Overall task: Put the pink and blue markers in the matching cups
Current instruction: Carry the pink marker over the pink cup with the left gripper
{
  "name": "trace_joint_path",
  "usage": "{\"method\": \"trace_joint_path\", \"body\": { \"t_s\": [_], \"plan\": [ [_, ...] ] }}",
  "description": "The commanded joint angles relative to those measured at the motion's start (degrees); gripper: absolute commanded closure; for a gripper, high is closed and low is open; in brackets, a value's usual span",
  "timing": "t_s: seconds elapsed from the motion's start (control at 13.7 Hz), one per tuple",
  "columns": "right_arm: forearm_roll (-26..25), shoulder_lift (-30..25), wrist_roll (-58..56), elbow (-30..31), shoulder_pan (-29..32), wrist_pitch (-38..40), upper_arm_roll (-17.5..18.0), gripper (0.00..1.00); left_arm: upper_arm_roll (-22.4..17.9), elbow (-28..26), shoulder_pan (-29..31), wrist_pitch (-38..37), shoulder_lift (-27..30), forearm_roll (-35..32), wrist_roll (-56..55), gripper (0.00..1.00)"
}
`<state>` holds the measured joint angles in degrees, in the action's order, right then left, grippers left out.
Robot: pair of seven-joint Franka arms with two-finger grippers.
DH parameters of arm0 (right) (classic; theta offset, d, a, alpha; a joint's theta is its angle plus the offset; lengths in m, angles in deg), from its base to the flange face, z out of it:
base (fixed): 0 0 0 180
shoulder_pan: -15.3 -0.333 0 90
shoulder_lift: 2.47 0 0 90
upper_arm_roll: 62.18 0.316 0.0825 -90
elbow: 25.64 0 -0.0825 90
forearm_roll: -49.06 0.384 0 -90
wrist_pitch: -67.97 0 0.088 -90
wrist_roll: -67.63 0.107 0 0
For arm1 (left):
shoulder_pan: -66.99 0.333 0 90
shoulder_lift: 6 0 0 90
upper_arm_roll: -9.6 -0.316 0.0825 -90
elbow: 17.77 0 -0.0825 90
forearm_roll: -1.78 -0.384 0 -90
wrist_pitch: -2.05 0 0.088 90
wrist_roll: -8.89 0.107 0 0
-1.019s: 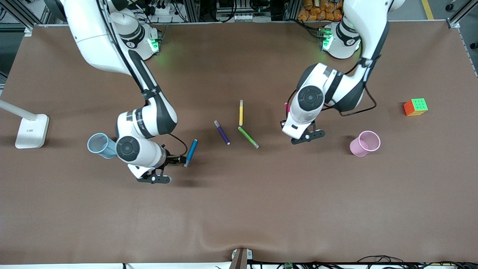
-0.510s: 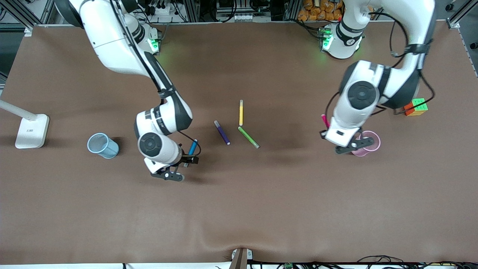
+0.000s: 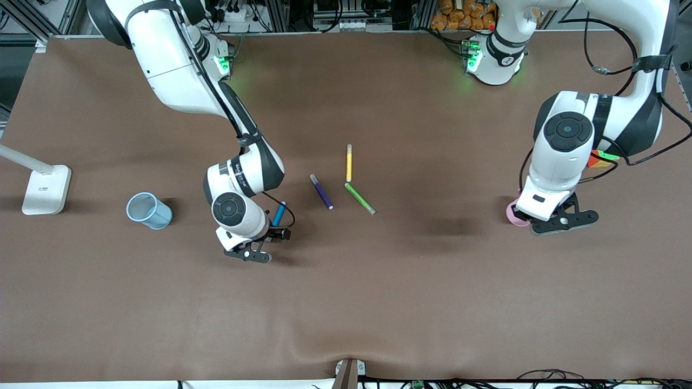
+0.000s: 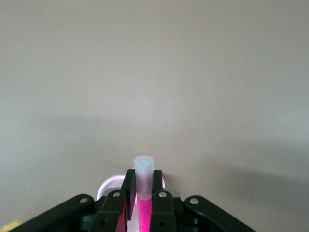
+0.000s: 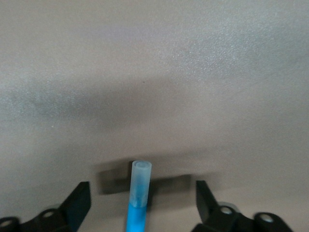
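Left gripper (image 4: 140, 203) clamping my pink marker (image 4: 143, 193) over pink cup (image 3: 512, 214), right gripper (image 5: 142, 205) spread wide astride blue marker (image 5: 138, 198), blue cup (image 3: 148, 211) at its nine o'clock.

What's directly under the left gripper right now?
The pink cup, mostly covered by the left gripper, whose fingers clamp the pink marker above it. The cup's inside can't be seen.

This is a robotics lab: two white robot arms (image 3: 184, 81) are bolted along one edge of a brown-covered desk (image 3: 346, 302), with aluminium framing (image 3: 32, 21), power strips (image 3: 232, 13) and loose cables (image 3: 540, 375) around its borders.
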<state>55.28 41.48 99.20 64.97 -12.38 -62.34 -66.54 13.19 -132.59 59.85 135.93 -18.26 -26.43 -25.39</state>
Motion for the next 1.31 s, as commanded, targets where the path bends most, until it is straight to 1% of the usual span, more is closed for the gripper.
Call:
{"method": "trace_joint_path", "body": {
  "t_s": [0.0,0.07,0.15,0.29,0.44,0.51,0.66,0.8,1.02,1.24],
  "plan": [
    [-1.4,0.4,1.5,-0.8,0.2,-0.2,0.0,0.45,0.6,-8.2,3.8,9.7,3.4,-7.0,0.4,1.00],
    [-1.4,0.4,1.5,-0.5,0.2,-0.7,0.1,0.74,0.8,-10.1,6.0,12.4,4.0,-9.8,0.4,1.00],
    [-1.4,0.3,1.5,-0.5,0.1,-0.8,0.0,1.00,0.7,-10.7,6.7,13.2,4.3,-11.1,0.5,1.00],
    [-1.4,0.3,1.5,-0.5,0.2,-0.9,0.0,1.00,0.7,-12.0,7.7,13.8,5.0,-11.3,0.8,1.00],
    [-1.5,0.2,1.4,-0.5,0.3,-0.9,0.0,1.00,0.8,-13.3,7.8,16.6,4.6,-11.3,-0.2,1.00],
    [-2.5,-0.1,0.9,-0.5,0.3,-0.7,-0.1,1.00,0.8,-13.5,7.7,16.8,4.6,-11.3,-0.4,1.00],
    [-7.3,-1.5,-2.0,-0.5,0.7,0.2,0.0,1.00,0.8,-13.8,7.7,16.9,4.8,-11.3,-0.8,1.00],
    [-7.4,-2.4,-8.4,-0.7,1.6,2.1,-0.1,1.00,0.7,-13.8,7.7,17.7,4.3,-11.3,-0.8,1.00],
    [-7.3,-4.0,-23.8,-0.6,5.0,2.4,0.1,1.00,0.7,-14.7,7.8,19.8,3.2,-11.3,-2.4,1.00],
    [-7.0,-6.9,-34.3,-0.3,7.4,4.3,0.3,1.00,0.7,-14.9,8.0,20.4,2.3,-11.3,-2.5,1.00]
  ]
}}
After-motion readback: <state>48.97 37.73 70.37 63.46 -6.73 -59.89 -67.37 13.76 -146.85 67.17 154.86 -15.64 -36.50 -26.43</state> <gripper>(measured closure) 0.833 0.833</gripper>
